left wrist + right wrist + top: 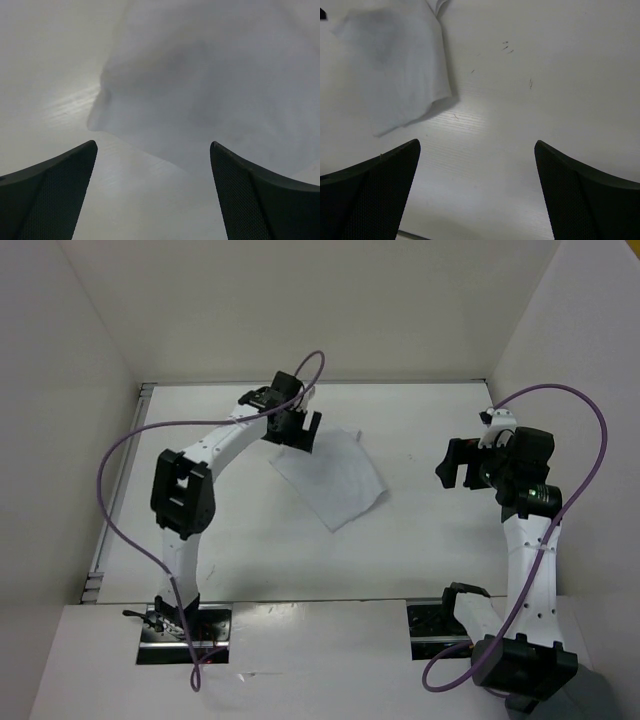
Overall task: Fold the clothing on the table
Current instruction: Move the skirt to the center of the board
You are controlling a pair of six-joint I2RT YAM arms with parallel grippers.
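Observation:
The clothing (332,480) is a small white garment lying flat, slightly skewed, at the back middle of the table (420,550). My left gripper (298,435) hovers over its back left corner, open and holding nothing. In the left wrist view the clothing (215,75) fills the upper right, a rumpled edge just ahead of the left gripper (153,143). My right gripper (455,465) stands open to the right of the garment, apart from it. The right wrist view shows the clothing (395,65) at the upper left and bare table (530,125) ahead of the right gripper (477,142).
Upright white wall panels (60,440) close in the table on the left, back and right. A metal rail (112,520) runs along the left edge. Purple cables (130,440) loop over both arms. A few dark specks (507,47) mark the tabletop.

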